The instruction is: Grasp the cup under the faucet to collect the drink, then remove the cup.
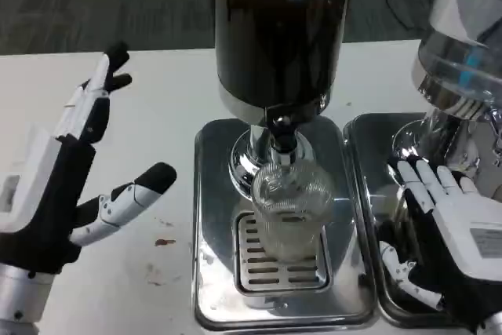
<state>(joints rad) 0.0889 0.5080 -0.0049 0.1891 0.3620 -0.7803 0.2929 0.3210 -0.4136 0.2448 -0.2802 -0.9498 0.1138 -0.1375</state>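
A clear ribbed cup [290, 209] stands upright on the slotted grate of a steel drip tray [212, 272], directly below the chrome faucet [282, 135] of a dark drink dispenser [278, 29]. The cup looks nearly empty. My left hand [74, 170] is raised over the table to the left of the tray, fingers spread wide, holding nothing. My right hand [447, 229] hovers to the right of the cup over the neighbouring tray, fingers apart and empty. Neither hand touches the cup.
A second dispenser [463, 52] with a clear body stands at the right on its own steel tray [369, 162]. Small brown drips [163, 242] mark the white table left of the tray. The table's far edge meets grey carpet.
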